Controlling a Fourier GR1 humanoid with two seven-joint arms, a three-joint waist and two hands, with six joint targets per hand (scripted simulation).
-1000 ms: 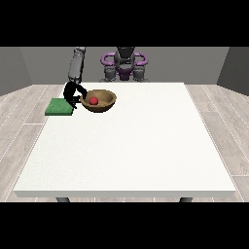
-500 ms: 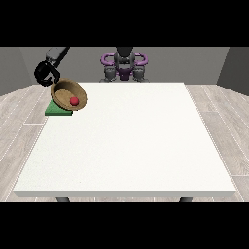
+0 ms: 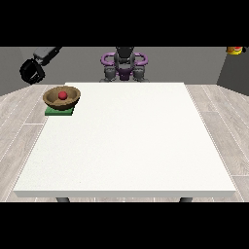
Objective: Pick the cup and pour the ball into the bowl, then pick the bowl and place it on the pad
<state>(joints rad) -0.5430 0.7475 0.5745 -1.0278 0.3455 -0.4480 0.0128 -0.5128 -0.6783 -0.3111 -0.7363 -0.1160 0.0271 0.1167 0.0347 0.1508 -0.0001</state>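
The bowl [image 3: 62,97] with the ball [image 3: 62,95] inside sits on the pad [image 3: 59,112] at the counter [image 3: 131,146] edge, so the task looks done; the hand [image 3: 32,71] at the view's left hangs clear, whether clenched I cannot tell.

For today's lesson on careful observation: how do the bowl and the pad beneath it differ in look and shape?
The bowl is brown, round and deep, while the pad is green, flat and square-cornered. The bowl holds a red ball; the pad carries the bowl. Both are at the far corner of the white table, at the view's left.
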